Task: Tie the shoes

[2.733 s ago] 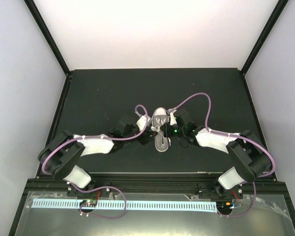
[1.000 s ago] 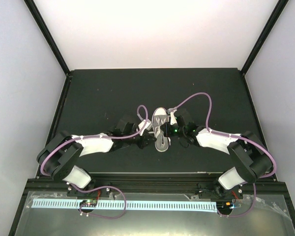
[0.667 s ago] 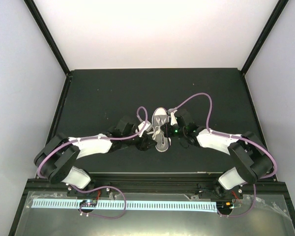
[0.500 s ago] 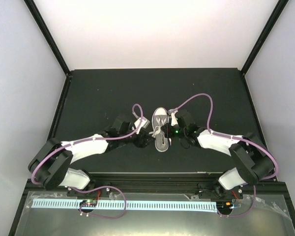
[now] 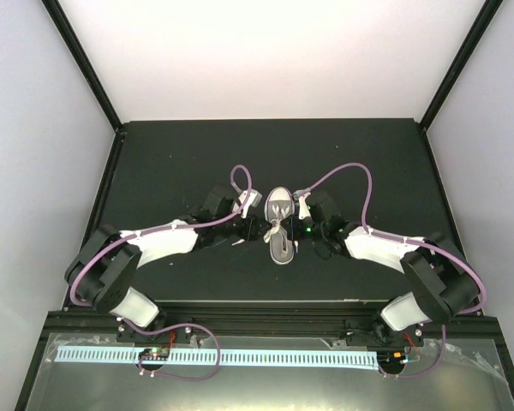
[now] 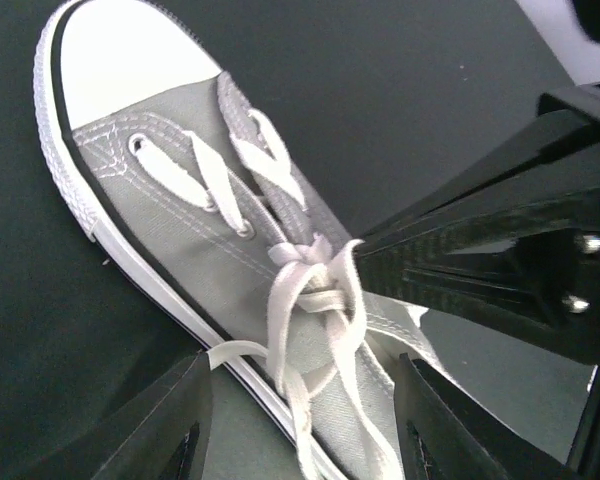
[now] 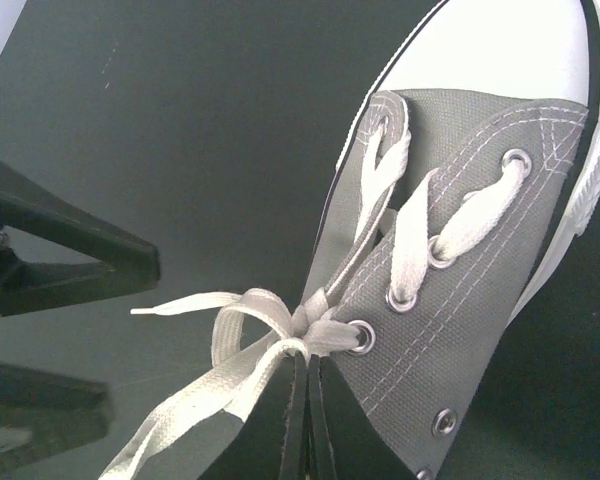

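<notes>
1. The shoe lies sole-down on the table, between the two grippers. Its white toe cap points away from the arm bases.
2. The laces are threaded through the eyelets. They cross in a loose tangle over the middle of the shoe's tongue, and flat strands trail off its left side toward the heel.
3. The left gripper sits just beside the shoe's left side, about level with the tangle. Its fingers are spread wide apart with the trailing strands and the sole edge between them, and they clamp nothing.
4. The right gripper is against the shoe's right side, directly across from the left one. Its fingers are pressed together with only a thin seam between them.
5. The right fingertips meet the laces at the tangle, by a middle eyelet, and appear to pinch a strand there.
6. The two grippers are close across the shoe but do not touch each other.
</notes>
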{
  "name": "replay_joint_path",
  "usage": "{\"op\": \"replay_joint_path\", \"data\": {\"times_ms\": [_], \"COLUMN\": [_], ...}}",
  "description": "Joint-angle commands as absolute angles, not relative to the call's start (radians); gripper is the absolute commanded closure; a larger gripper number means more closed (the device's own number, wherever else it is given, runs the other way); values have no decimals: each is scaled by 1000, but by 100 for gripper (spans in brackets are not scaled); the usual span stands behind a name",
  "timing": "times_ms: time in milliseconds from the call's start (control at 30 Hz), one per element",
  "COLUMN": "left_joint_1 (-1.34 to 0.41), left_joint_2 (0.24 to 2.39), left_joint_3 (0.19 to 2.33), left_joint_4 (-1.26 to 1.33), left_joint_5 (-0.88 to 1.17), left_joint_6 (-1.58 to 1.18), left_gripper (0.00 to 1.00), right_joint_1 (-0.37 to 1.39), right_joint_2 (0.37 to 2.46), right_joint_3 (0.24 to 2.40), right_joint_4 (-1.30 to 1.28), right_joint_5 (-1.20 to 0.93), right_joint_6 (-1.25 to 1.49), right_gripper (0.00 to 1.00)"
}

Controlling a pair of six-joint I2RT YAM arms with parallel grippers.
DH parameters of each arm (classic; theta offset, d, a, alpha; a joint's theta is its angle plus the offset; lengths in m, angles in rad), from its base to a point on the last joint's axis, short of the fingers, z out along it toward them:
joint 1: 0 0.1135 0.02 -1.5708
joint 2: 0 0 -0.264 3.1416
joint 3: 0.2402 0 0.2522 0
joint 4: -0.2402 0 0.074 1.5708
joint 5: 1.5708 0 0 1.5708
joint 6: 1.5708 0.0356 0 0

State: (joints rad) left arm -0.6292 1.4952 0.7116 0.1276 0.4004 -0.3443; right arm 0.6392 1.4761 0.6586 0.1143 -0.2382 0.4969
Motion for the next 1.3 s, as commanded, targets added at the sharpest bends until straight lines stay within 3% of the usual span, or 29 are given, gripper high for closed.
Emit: {"op": "replay_joint_path", "data": {"times_ms": [0, 333, 633, 1000, 1267], "left_joint_1": [-624, -619, -618, -616, -616], "left_joint_2": [1555, 1620, 1656, 1652, 1652], "left_joint_3": [750, 765, 773, 767, 761], "left_joint_4": [141, 184, 208, 287, 298], "left_joint_5": [404, 413, 439, 469, 465], "left_joint_6": [-389, -403, -410, -428, -434], "left_gripper": [50, 62, 67, 97, 98], "right_joint_1": [639, 639, 640, 639, 641], "right_joint_2": [1457, 1467, 1471, 1429, 1455], "right_joint_3": [647, 650, 652, 624, 646], "right_joint_4": [144, 150, 153, 217, 242], "right_joint_5": [-232, -242, -244, -308, -345], "right_joint_6": [485, 483, 482, 448, 433], "right_gripper": [98, 98, 98, 98, 98]}}
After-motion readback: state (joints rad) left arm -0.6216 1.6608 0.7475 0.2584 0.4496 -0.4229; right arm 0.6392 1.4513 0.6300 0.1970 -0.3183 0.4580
